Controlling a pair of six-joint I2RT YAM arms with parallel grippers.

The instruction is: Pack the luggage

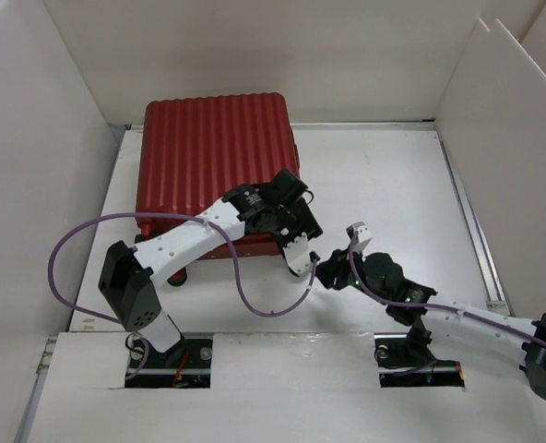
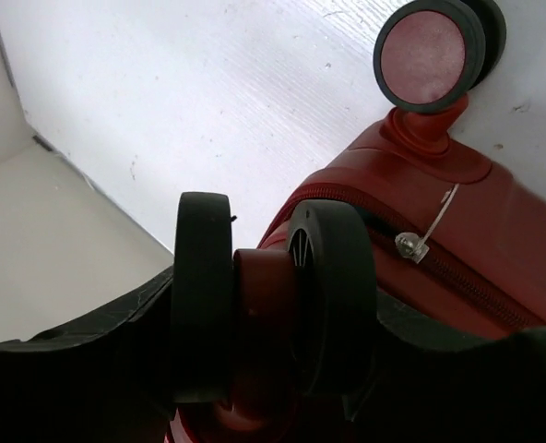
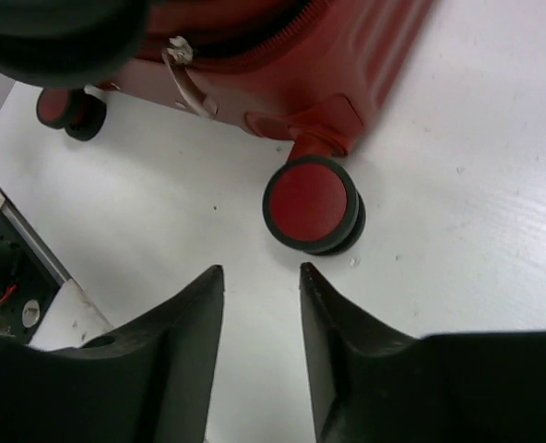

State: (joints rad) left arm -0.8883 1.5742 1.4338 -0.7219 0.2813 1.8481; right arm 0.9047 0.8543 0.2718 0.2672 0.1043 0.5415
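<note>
Luggage is lying closed on the worktop, the left claw clamping its near corner wheel, as only the left wrist view is revealing, the right claw hovering half-open and empty beside it.

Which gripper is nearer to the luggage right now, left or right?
Left. The left gripper is shut on an upper wheel of the luggage; the right gripper hovers open over the table, short of a lower wheel.

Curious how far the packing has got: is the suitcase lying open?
No, the luggage lies with its lid down, ribbed red shell facing up.
</note>
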